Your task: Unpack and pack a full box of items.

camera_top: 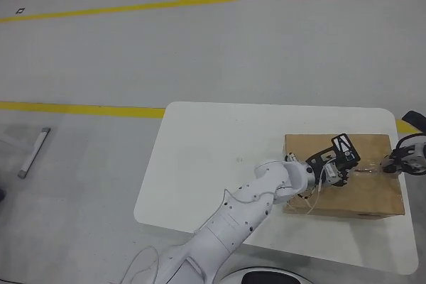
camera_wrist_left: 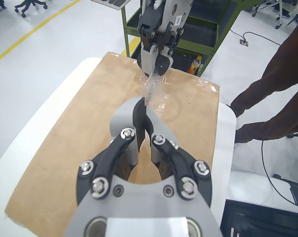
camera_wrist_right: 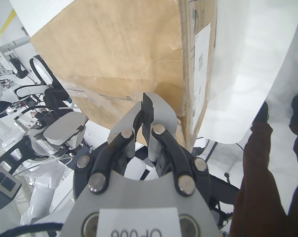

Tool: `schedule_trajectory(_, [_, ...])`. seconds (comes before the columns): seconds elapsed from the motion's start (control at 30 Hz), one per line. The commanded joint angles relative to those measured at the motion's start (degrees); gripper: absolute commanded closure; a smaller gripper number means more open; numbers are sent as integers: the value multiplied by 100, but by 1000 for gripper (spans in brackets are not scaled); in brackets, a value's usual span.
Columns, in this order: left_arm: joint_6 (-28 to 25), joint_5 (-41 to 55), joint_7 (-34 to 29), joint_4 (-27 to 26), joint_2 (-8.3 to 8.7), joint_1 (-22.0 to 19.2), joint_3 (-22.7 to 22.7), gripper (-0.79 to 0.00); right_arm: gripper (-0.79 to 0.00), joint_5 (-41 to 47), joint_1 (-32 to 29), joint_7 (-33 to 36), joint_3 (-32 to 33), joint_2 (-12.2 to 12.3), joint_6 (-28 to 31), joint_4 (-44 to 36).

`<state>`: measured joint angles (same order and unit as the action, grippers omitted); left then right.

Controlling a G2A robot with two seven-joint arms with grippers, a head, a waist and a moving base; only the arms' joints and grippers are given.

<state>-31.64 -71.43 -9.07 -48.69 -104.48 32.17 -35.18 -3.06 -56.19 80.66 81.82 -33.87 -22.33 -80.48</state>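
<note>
Left gripper (camera_top: 349, 171) hung over the middle of the closed box (camera_top: 341, 202) on the desk (camera_top: 199, 163), right gripper (camera_top: 388, 167) at its far end, from above. From the left wrist, both were clamped on one clear tape strip (camera_wrist_left: 150, 87) stretched along the box's length between them. From the right wrist, its jaws sat closed beside the box's end.

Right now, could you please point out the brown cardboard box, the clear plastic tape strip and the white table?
Brown cardboard box (camera_wrist_left: 65, 136): left wrist view, bare top face.
Clear plastic tape strip (camera_wrist_left: 150, 87): left wrist view, lifted crumpled middle.
White table (camera_top: 213, 163): top view, bare surface.
</note>
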Motion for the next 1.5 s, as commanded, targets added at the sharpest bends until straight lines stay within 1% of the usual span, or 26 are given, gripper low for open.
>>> schedule_trajectory(0.0, [12, 22, 55, 209, -68, -80, 64, 0, 0, 13, -12, -11, 8, 5, -10, -8])
schedule_trajectory(0.3, [65, 170, 50, 962, -341, -362, 227, 0, 0, 24, -71, -29, 11, 30, -16, -53])
schedule_trajectory(0.57, [150, 197, 107, 1422, -518, -511, 291, 0, 0, 17, -71, -13, -11, 49, -11, -56])
schedule_trajectory(0.6, [155, 191, 115, 1468, -536, -528, 297, 0, -22, 9, -67, -3, -17, 52, -8, -55])
schedule_trajectory(0.63, [163, 197, 121, 1511, -554, -540, 299, 0, -191, -4, -63, 9, -22, 55, -10, -47])
schedule_trajectory(0.67, [168, 208, 135, 1548, -571, -552, 296, 0, -252, -8, -54, 19, -21, 59, -5, -34])
schedule_trajectory(0.8, [159, 215, 182, 1672, -630, -595, 300, 0, -357, 70, -12, 22, 96, 83, 20, 70])
schedule_trajectory(0.83, [156, 212, 194, 1699, -643, -603, 301, 0, -372, 97, -10, 25, 141, 92, 28, 97])
schedule_trajectory(0.87, [144, 209, 204, 1723, -656, -610, 304, 0, -406, 156, -7, 25, 205, 101, 31, 140])
schedule_trajectory(0.9, [140, 203, 212, 1751, -668, -617, 305, 0, -459, 189, -9, 19, 271, 112, 47, 171])
schedule_trajectory(1.0, [133, 192, 244, 1820, -700, -638, 303, 0, -453, 415, -66, -8, 514, 143, 90, 293])
schedule_trajectory(1.03, [127, 188, 262, 1843, -709, -645, 301, 0, -394, 530, -100, -23, 610, 152, 112, 344])
schedule_trajectory(1.07, [130, 182, 277, 1866, -717, -652, 298, 0, -376, 708, -135, -76, 720, 154, 137, 403])
schedule_trajectory(1.1, [130, 175, 291, 1887, -725, -658, 295, 0, -314, 978, -182, -130, 841, 148, 148, 501])
schedule_trajectory(1.13, [125, 177, 304, 1907, -733, -662, 289, 0, -182, 1231, -237, -209, 954, 140, 175, 588])
schedule_trajectory(1.17, [117, 177, 317, 1925, -739, -668, 284, 0, -3, 1495, -307, -308, 1054, 127, 191, 676])
schedule_trajectory(1.2, [116, 172, 343, 1930, -746, -675, 277, 0, 0, 1757, -386, -384, 1130, 110, 229, 741])
schedule_trajectory(1.23, [111, 168, 363, 1937, -751, -677, 273, -34, 0, 1973, -469, -441, 1181, 94, 285, 774])
schedule_trajectory(1.27, [92, 165, 392, 1930, -757, -681, 268, -102, 0, 2219, -551, -503, 1228, 75, 327, 826])
schedule_trajectory(1.3, [78, 152, 418, 1921, -761, -688, 265, -366, 0, 2486, -626, -559, 1267, 51, 347, 882])
schedule_trajectory(1.37, [43, 136, 463, 1893, -766, -696, 253, -785, 0, 2951, -754, -671, 1326, 7, 458, 979])
schedule_trajectory(1.47, [-24, 111, 545, 1832, -759, -699, 224, -785, 0, 3601, -927, -722, 1347, -65, 683, 1107])
